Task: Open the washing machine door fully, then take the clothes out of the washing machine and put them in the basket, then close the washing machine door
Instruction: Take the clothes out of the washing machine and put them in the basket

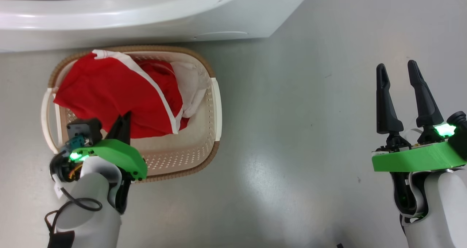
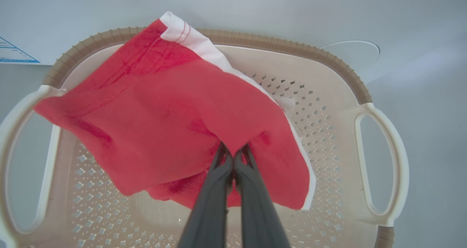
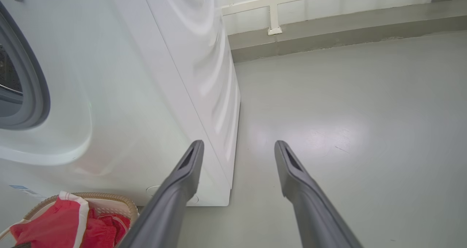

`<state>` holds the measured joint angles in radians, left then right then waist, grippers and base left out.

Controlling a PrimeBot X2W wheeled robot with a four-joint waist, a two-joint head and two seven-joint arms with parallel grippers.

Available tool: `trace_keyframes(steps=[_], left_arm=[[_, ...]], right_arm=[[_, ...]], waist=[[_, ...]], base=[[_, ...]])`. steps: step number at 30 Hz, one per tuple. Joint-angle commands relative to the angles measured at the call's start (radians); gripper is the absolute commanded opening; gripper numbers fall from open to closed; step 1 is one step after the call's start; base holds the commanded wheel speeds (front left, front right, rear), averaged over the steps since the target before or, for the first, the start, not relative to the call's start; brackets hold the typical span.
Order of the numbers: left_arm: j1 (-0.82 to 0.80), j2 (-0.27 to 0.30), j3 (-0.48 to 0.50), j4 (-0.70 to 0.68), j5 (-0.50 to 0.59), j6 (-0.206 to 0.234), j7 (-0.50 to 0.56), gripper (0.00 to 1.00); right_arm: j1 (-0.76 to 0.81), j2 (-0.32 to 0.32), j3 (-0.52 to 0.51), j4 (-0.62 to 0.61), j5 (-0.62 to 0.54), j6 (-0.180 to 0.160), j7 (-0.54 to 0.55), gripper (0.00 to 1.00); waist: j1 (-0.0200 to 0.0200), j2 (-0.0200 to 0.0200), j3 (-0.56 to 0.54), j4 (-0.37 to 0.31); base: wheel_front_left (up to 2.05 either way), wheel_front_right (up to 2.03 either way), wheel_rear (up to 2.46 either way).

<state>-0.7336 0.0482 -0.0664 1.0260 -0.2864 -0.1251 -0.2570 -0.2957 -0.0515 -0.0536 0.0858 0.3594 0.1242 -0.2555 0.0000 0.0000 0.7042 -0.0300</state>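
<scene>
Left wrist view puts your left gripper (image 2: pixel 233 151) over the basket (image 2: pixel 292 47), its two fingers pinched together on a fold of the red garment (image 2: pixel 164 120). That garment lies spread across the basket and drapes over the far rim and the left-hand handle. Its white trim band runs diagonally from the far rim toward the right-hand handle. A white cloth (image 1: pixel 189 84) and more red fabric are bunched at the basket's right end.

The basket stands on the smooth grey floor (image 1: pixel 292 149) just in front of the washing machine (image 3: pixel 146 76). Its long axis lies parallel to the machine's front, with a handle at each short end. A blue label (image 2: pixel 14 53) and a round cover (image 2: pixel 350 51) sit low on that front, and the grey rubber seal (image 3: pixel 36 87) rings the opening above.

Your right gripper (image 3: pixel 239 143) hangs well off to the right over bare floor, fingers spread and holding nothing. Past the machine's side, the floor runs to a wall with a white frame (image 3: pixel 271 7).
</scene>
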Motion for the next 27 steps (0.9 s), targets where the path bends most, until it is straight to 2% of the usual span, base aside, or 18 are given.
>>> trace_keyframes(steps=[1,2,16,27], left_arm=[[0.048,0.031,0.025,-0.020,-0.006,-0.006,-0.005,0.98],[0.053,0.030,0.028,-0.027,-0.005,-0.006,-0.005,1.00],[0.134,0.031,0.062,-0.139,0.018,-0.006,-0.005,1.00],[0.228,0.033,0.078,-0.323,0.033,-0.006,-0.005,1.00]], right_arm=[[0.014,0.001,0.018,-0.018,-0.008,0.007,-0.006,1.00],[0.015,0.001,0.019,-0.016,-0.008,0.007,-0.006,1.00],[0.058,0.001,0.032,0.020,-0.010,0.007,-0.006,1.00],[0.118,0.001,0.024,0.038,-0.021,0.007,-0.006,1.00]], waist=[[0.0000,0.0000,-0.018,0.002],[0.0000,0.0000,-0.026,0.003],[0.0000,0.0000,-0.186,0.010],[0.0000,0.0000,-0.306,0.021]], base=[[0.00,0.00,0.00],[0.00,0.00,0.00],[0.00,0.00,0.00],[0.00,0.00,0.00]])
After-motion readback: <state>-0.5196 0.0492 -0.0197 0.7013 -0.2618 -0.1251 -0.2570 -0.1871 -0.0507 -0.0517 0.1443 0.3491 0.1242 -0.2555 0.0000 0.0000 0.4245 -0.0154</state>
